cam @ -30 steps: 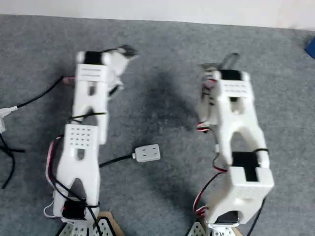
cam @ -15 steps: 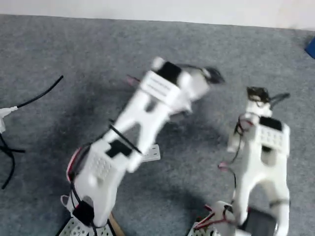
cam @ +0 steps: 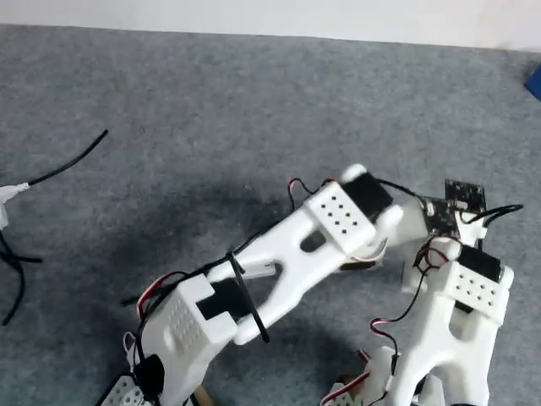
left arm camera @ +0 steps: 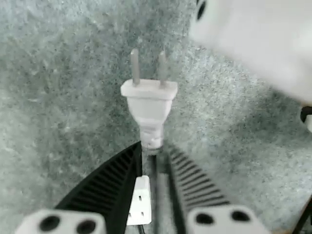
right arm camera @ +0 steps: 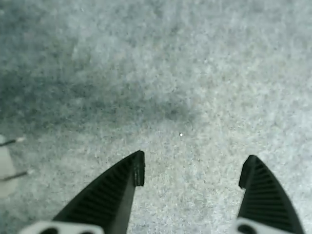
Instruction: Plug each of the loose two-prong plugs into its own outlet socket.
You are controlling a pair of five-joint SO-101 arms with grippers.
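A grey, felt-like mat (cam: 211, 93) is seen spread over the whole work surface, and its coarse nap is shown close up in both wrist views. Along the far edge, a pale strip (cam: 254, 13) is left uncovered. A blue object (cam: 534, 81) is cut off by the frame at the far right corner.

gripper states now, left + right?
Left gripper: shut on the white two-prong plug, fingers at its neck.
Right gripper: open, holding nothing.
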